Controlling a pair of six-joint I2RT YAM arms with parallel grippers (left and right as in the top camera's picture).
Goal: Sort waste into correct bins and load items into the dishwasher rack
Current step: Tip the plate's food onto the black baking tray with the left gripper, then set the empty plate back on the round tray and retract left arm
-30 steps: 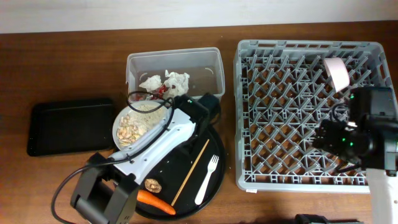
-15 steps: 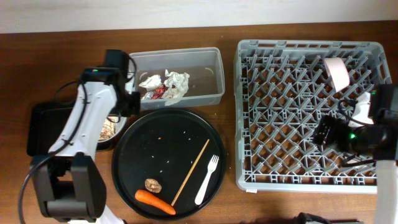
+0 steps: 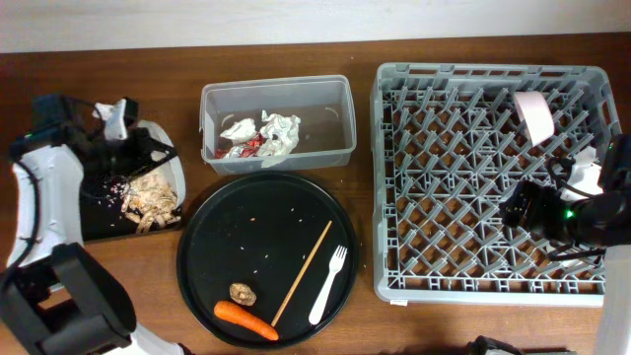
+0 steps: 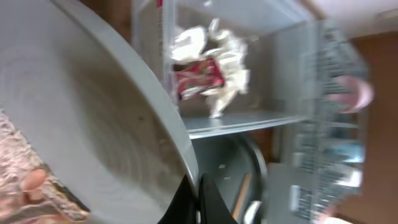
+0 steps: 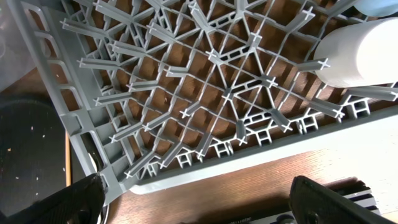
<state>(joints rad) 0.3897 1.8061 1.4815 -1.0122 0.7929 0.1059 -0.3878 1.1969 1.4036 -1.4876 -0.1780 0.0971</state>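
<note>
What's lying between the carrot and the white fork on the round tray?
A thin wooden chopstick, slanted, between carrot and fork; seen overhead.

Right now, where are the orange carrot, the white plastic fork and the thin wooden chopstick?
orange carrot (image 3: pixel 246 320), overhead view, middle of its body.
white plastic fork (image 3: pixel 325 290), overhead view, on its handle.
thin wooden chopstick (image 3: pixel 302 274), overhead view, its mid-length.

Left hand (image 4: pixel 194 198) clamped tight, right hand (image 5: pixel 200 202) spread wide, pointing downward

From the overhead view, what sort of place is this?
Probably a tabletop mock-up of a dish-clearing station: wooden table, grey dishwasher rack, clear tub holding tissues and wrappers, round black tray with fork and carrot.
</note>
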